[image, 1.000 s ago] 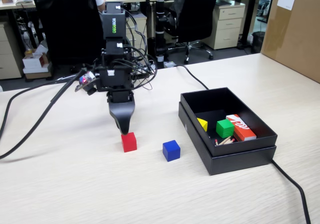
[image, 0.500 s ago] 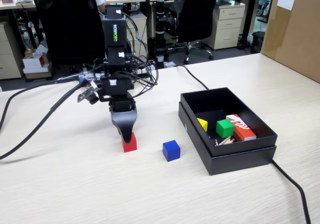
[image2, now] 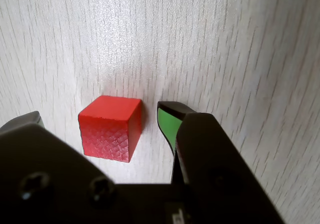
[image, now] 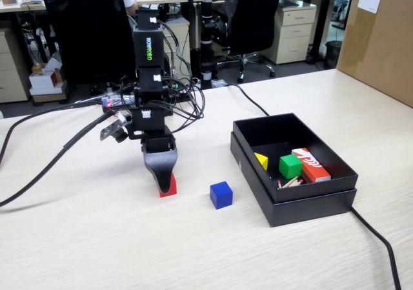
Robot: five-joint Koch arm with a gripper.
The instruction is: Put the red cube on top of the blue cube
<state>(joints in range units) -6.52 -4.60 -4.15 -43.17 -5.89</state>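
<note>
Black box point(image: 293, 206) holds green cube point(image: 290, 166), yellow piece point(image: 261, 161), red-white box point(image: 310, 164)

Even, bright office light falls on my claw point(image: 161, 185). Soft glare whitens the surface point(image2: 150, 29) beyond it. My claw's near parts blur.

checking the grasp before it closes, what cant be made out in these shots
- Red cube, fixed view: mostly hidden behind the gripper.
- Gripper's left finger, wrist view: only a grey tip shows; the body covers the rest.
- Blue cube: outside the wrist view.
- Thin sticks in the black box: too small to identify.
</note>
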